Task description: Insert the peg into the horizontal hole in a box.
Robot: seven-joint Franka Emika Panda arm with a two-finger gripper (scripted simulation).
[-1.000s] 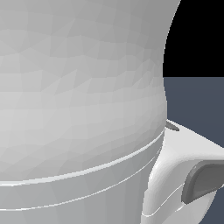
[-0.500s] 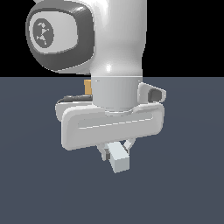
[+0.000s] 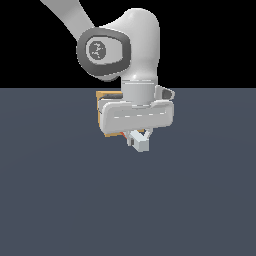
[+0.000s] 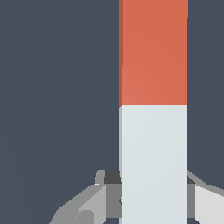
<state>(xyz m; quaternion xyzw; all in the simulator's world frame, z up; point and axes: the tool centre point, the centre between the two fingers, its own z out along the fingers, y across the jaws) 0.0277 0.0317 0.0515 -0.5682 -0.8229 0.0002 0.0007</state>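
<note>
In the wrist view the peg is a straight bar, orange-red on its far half and white on the half nearest the hand. My gripper is shut on the white half, with a grey finger pressed to each side. In the exterior view the gripper hangs below the white hand. The peg's white end pokes out toward the camera. The tan box stands right behind the hand, and only its left side and parts of its top and bottom edges show. The hand hides the hole.
A flat dark blue-grey floor spreads all around. The white arm rises above the hand and leans off to the exterior view's left.
The arm filled the exterior view a second ago. It has since drawn away from that camera toward the box, carrying the peg, and the box's edges now show behind the hand.
</note>
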